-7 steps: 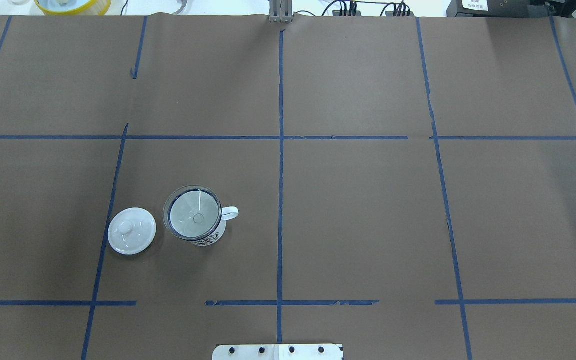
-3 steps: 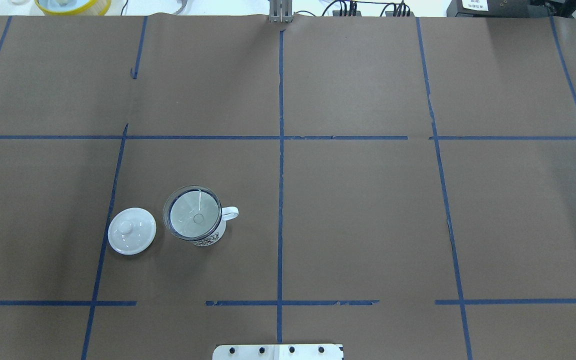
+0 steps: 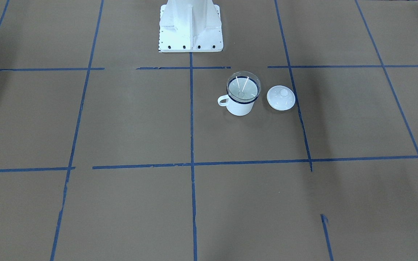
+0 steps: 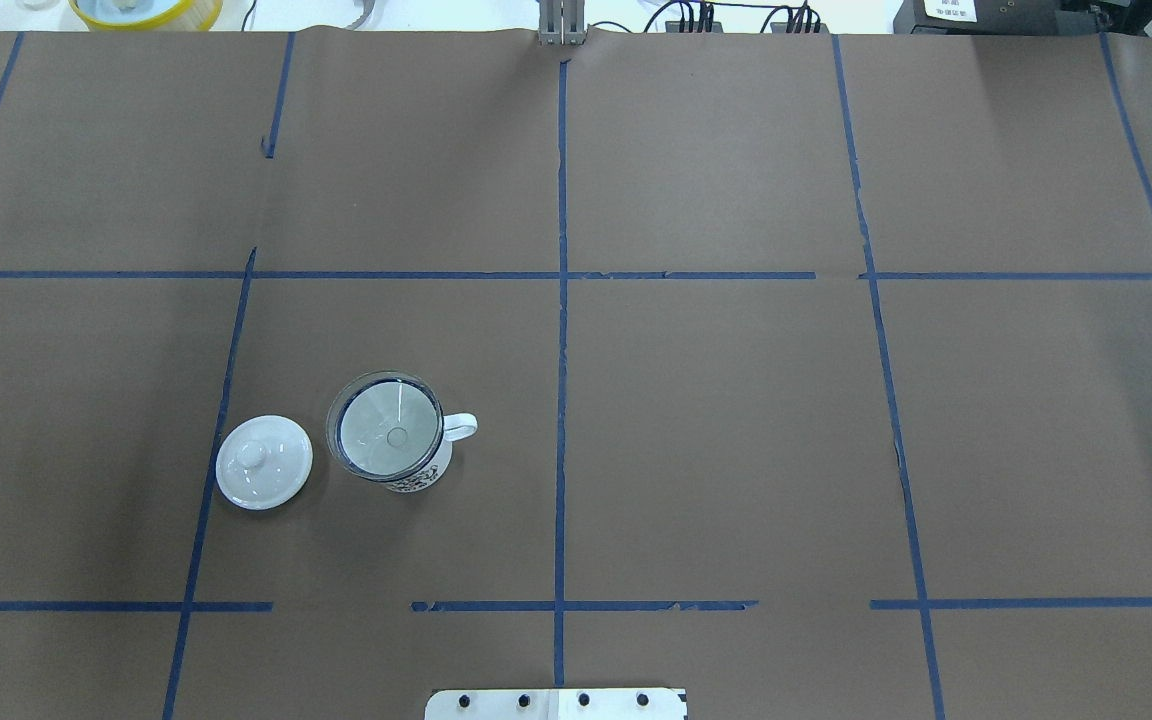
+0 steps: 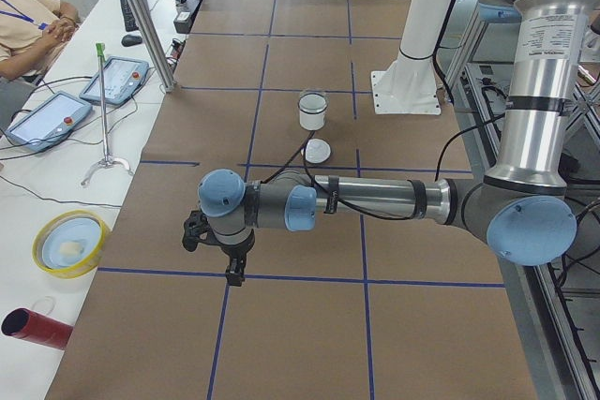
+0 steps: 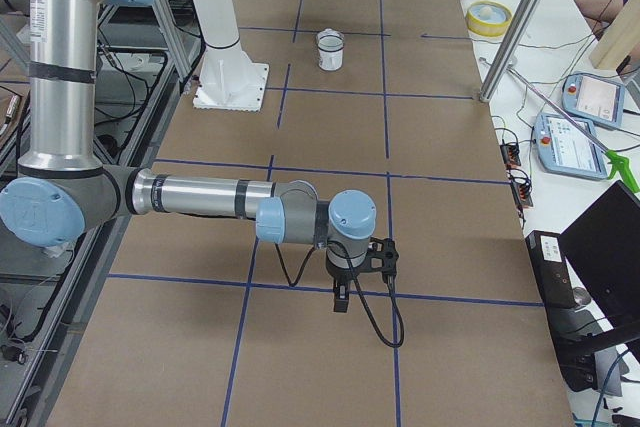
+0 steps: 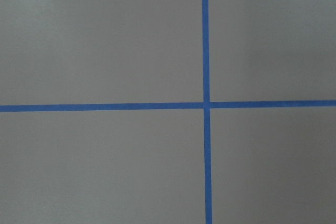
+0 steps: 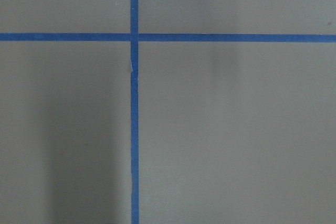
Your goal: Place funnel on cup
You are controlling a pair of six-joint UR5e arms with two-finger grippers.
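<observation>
The clear funnel [image 4: 386, 430] sits upright in the mouth of the white enamel cup [image 4: 423, 479], its wide cone resting on the dark-blue rim. The cup's handle points toward the table's middle. Both also show in the front-facing view, funnel [image 3: 243, 87] on cup [image 3: 238, 107]. My left gripper [image 5: 232, 276] hangs over a tape crossing far from the cup, toward the table's left end. My right gripper [image 6: 340, 303] hangs over the right end. Both show only in the side views, and both are open.
A white domed lid with a knob [image 4: 264, 462] lies beside the cup, on the side away from its handle. The robot's white base [image 3: 191, 25] stands at the table's near edge. A yellow bowl [image 5: 67, 243], a red can and teach pendants lie off the table.
</observation>
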